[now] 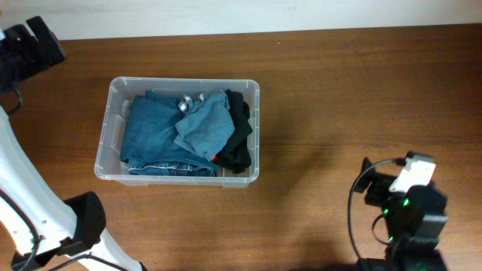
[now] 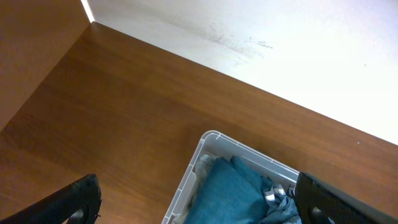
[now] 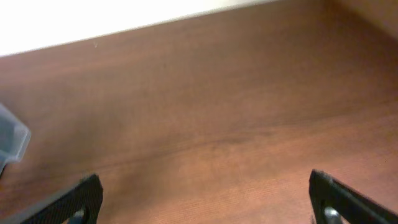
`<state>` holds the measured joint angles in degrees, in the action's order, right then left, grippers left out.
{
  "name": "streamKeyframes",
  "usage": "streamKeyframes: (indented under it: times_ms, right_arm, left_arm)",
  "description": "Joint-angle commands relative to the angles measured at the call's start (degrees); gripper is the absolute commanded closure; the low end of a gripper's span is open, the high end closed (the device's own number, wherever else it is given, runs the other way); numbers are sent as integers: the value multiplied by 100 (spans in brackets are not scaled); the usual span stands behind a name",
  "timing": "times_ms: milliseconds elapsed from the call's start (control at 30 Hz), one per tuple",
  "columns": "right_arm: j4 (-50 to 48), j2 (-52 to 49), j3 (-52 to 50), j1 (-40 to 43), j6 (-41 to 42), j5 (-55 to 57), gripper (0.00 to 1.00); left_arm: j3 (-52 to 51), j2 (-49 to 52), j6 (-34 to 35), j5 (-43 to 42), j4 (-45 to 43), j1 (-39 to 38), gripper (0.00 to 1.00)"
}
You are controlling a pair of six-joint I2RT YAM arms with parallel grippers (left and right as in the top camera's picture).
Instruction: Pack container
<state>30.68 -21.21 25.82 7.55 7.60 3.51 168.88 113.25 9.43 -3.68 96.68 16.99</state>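
Observation:
The clear plastic container (image 1: 111,128) stands left of the table's centre. It holds folded blue jeans (image 1: 154,132), a lighter blue garment (image 1: 203,124) and a black garment (image 1: 239,135). In the left wrist view its far corner (image 2: 208,140) and the jeans (image 2: 233,193) show between the fingers. My left gripper (image 2: 196,202) is open and empty, with its black end (image 1: 84,216) at the table's back left corner in the overhead view. My right gripper (image 3: 205,199) is open and empty over bare table, far right of the container (image 3: 12,140); its arm (image 1: 403,207) is at the front right.
The brown wooden table (image 1: 339,98) runs back to a white wall (image 2: 280,50). A black part of the left arm (image 1: 30,41) sits at the back left corner. A cable loops beside the right arm (image 1: 354,203).

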Motion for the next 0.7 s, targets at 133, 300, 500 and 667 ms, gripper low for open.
streamKeyframes:
  times_ms: [133,300,500,667]
  right_arm:
    - [-136,1499,-1152,39,195,-291,2]
    - [-136,2002,-1539,39,195,-291,2]
    - [-175,2100,-1779,35,192,-291,2]
    - [-177,2100,-1779,35,192,-289,2]
  left_arm:
    - [28,22,-31,0,0,-17,1]
    - [28,22,-31,2,0,-17,1]
    - [28,22,-31,2,0,-17,1]
    - [28,22,-31,2,0,-17,1]
